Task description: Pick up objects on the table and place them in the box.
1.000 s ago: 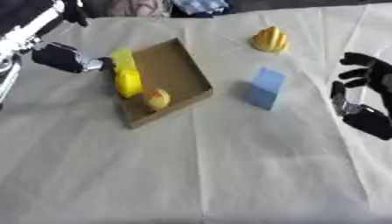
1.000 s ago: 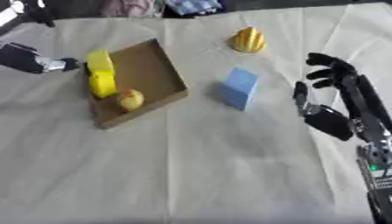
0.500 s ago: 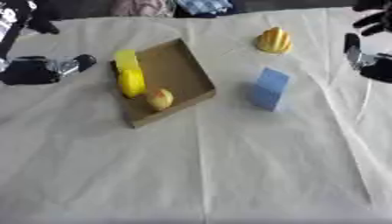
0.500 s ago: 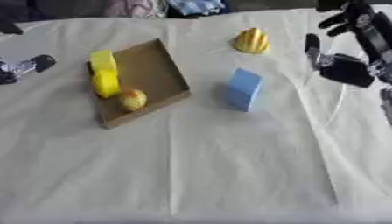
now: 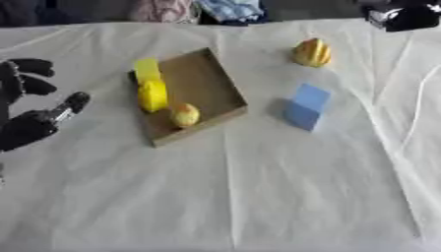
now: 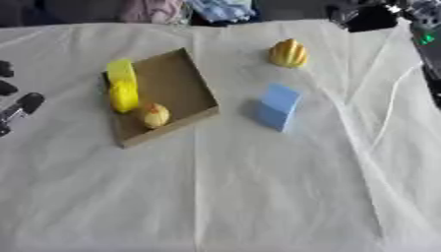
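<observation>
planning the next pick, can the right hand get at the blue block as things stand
Probably yes. The blue block stands alone on bare cloth, apart from the box and the yellow ridged object. The right hand is up at the far right corner, with nothing lying between it and the block.

Looks like a robot test lab, not a home; desk (image 5: 258, 197) draped in creased white cloth (image 6: 258, 187); toy-like props laid out beside a cardboard box (image 5: 206, 88); cable (image 5: 420, 98) trailing across; heaped clothes (image 6: 215, 9) behind.
</observation>
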`<state>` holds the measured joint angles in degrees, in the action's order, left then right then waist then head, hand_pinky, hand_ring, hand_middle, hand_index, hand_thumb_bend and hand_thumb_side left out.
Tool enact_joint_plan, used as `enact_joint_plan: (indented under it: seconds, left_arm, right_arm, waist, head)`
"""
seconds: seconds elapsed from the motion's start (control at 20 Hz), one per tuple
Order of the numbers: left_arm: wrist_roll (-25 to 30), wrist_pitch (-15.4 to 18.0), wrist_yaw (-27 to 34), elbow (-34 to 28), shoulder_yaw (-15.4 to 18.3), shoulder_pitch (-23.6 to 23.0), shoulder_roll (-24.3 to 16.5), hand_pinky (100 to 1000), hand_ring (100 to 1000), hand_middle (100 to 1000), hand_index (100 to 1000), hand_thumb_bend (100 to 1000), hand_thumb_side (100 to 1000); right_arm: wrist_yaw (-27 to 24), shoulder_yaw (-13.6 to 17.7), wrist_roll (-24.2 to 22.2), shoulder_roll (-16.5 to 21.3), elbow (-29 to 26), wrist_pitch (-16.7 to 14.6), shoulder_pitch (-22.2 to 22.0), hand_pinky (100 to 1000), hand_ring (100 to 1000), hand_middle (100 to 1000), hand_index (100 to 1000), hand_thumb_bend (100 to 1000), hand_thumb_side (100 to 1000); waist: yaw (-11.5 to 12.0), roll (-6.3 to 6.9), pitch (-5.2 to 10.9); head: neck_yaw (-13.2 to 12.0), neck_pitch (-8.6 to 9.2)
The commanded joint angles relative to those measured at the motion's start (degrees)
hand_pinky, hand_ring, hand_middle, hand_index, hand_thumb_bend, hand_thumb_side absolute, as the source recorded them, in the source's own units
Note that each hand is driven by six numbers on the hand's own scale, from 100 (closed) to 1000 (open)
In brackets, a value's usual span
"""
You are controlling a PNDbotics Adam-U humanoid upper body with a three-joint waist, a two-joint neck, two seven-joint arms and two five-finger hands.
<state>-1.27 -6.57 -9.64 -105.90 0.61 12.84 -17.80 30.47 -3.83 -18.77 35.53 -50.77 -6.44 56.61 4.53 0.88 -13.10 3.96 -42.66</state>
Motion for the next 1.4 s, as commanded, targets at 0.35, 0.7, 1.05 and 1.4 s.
enact_joint_plan:
  seconds: [0.35,0.7,1.05,1.4]
  left_arm:
    - [1.12,1.64,0.28,-0.65,-0.64,-0.72,5.81,671,580,612,723,622,359]
    - [3.35,2.02,0.34,-1.00,-2.07,-0.65,7.23,673,581,614,725,613,370]
    - [4.44,2.03,0.19,-1.04,-2.74,-0.45,7.79,673,582,614,726,607,373]
    - [4.91,1.94,-0.14,-1.15,-2.84,-0.44,8.01,673,582,614,727,602,377]
  right_arm:
    - [10.80,4.43,5.51,-3.79,18.14,0.42,6.58,747,789,895,944,245,398]
    - [12.62,4.61,5.40,-5.92,20.62,0.07,6.61,748,790,900,944,262,424]
    - [13.87,4.31,4.44,-7.47,20.37,-0.06,6.70,748,786,889,942,247,414]
    - [16.46,4.22,5.19,-8.09,20.79,1.05,6.12,737,758,840,911,207,323]
  waist:
    - [2.10,-1.08,0.77]
    - [3.25,-0.74,0.53]
    - [3.69,-0.49,0.30]
    - [4.36,-0.35,0.01]
  head:
    - [3.45,1.32]
    - [4.44,2.39]
    - [5.00,2.85]
    - [5.62,3.62]
